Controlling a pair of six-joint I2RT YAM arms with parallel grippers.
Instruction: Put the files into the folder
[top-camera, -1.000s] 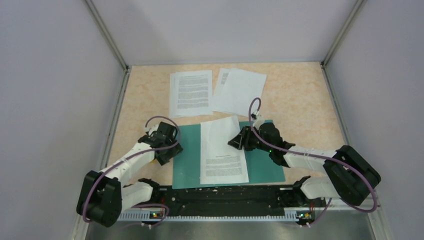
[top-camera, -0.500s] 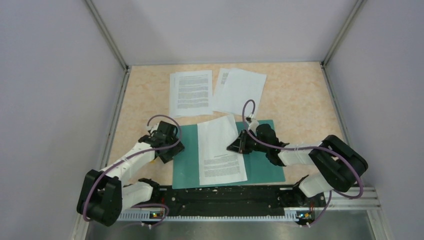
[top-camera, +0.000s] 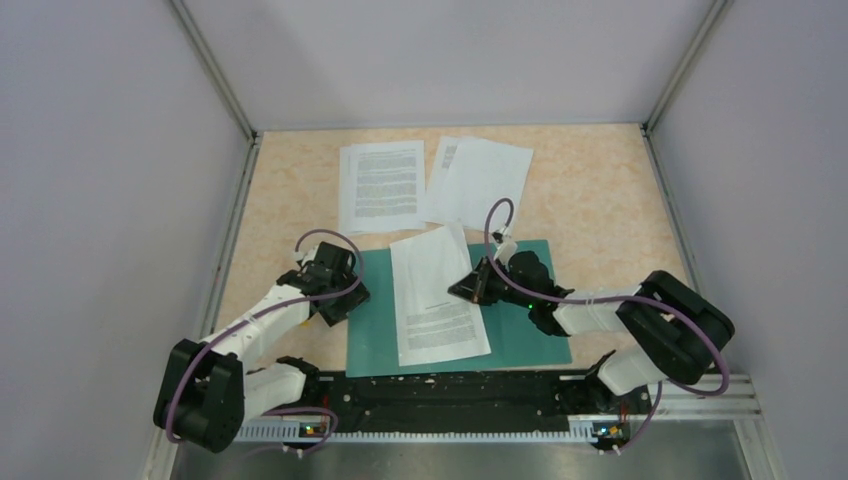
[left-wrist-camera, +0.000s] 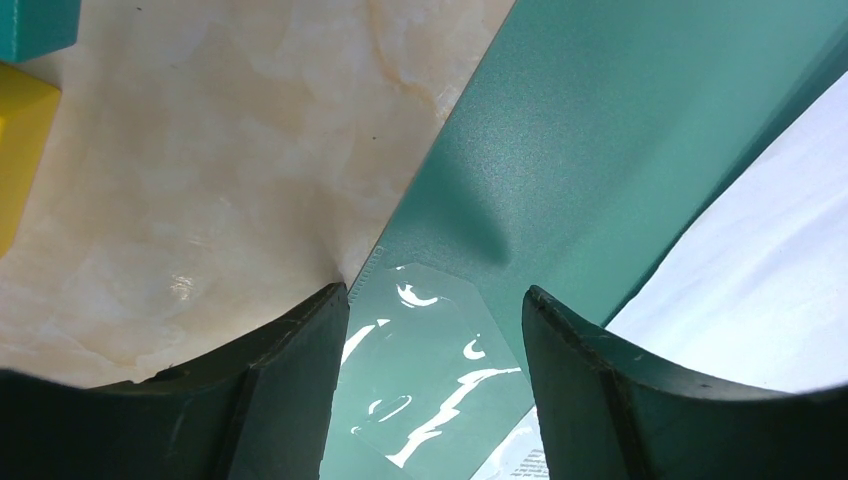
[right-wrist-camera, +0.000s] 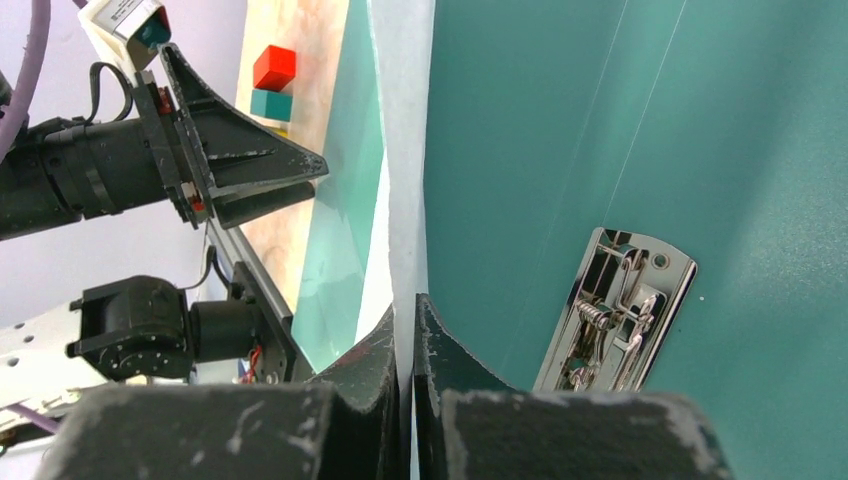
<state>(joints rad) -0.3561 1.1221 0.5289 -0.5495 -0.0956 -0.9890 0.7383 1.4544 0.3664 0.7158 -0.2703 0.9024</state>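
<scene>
The teal folder lies open near the table's front, its metal fastener showing in the right wrist view. One printed file sheet lies slanted across the folder. My right gripper is shut on this sheet's right edge, the paper pinched thin between the fingers. My left gripper stands open over the folder's left edge, its jaws astride a clear corner pocket and holding nothing. More files lie at the back: two overlapping pairs.
Small blocks sit on the table left of the folder: red, teal and yellow. Grey walls close in the table on three sides. The arms' base rail runs along the near edge.
My right gripper closed on the sheet's right edge and moved left, sliding and turning the sheet leftward on the folder. The left gripper has stayed put.
</scene>
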